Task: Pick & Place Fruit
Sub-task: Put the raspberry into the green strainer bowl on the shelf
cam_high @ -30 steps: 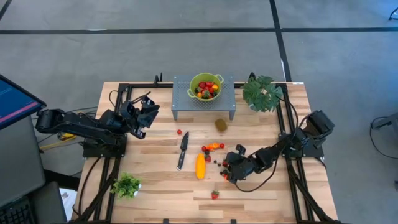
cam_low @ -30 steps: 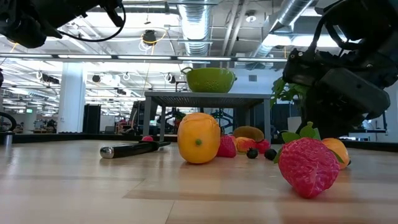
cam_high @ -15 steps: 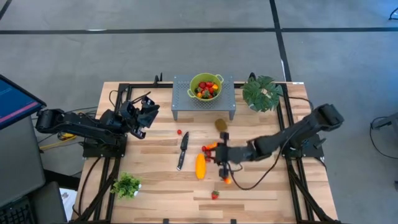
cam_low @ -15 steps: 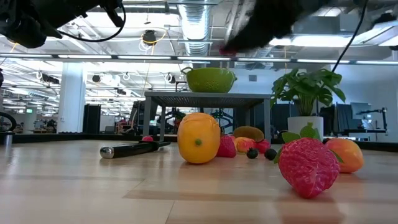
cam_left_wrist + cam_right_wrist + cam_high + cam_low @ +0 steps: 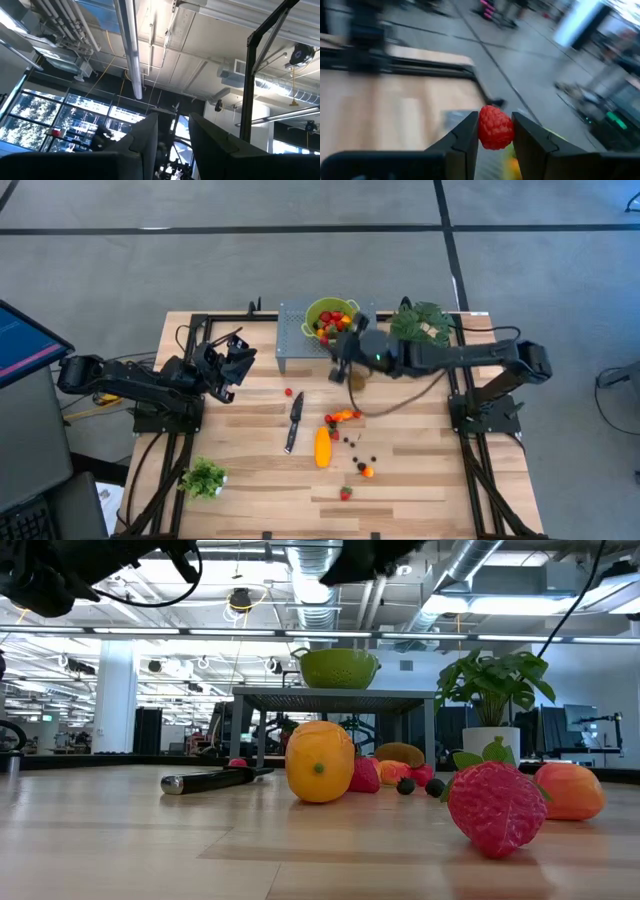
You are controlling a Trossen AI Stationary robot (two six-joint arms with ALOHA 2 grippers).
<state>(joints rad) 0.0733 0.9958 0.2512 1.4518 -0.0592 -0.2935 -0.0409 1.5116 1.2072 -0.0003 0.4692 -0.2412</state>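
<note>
My right gripper hangs in the air beside the green bowl of fruit, which stands on the grey stand. It is shut on a red raspberry. On the table lie the long yellow-orange fruit, the kiwi, a red-orange cluster, dark balls, an orange ball, a strawberry and a red ball. My left gripper waits at the left, raised and open, pointing at the ceiling. My right gripper pinches the red raspberry by its two sides between both fingers. The berry is lifted clear of the table and sits between the fingertips, its top rising above them in the right wrist view.
A black-handled knife lies left of the yellow fruit. A large leafy plant stands at the far right corner, a small one at the near left. Black frame rails run along both table sides. Bare wood lies near the front edge.
My right gripper has risen from the table near the fruit cluster and swung toward the far edge, up to the green bowl, carrying the red raspberry. The orange ball it stood over now lies in plain sight. My left arm has kept still.
</note>
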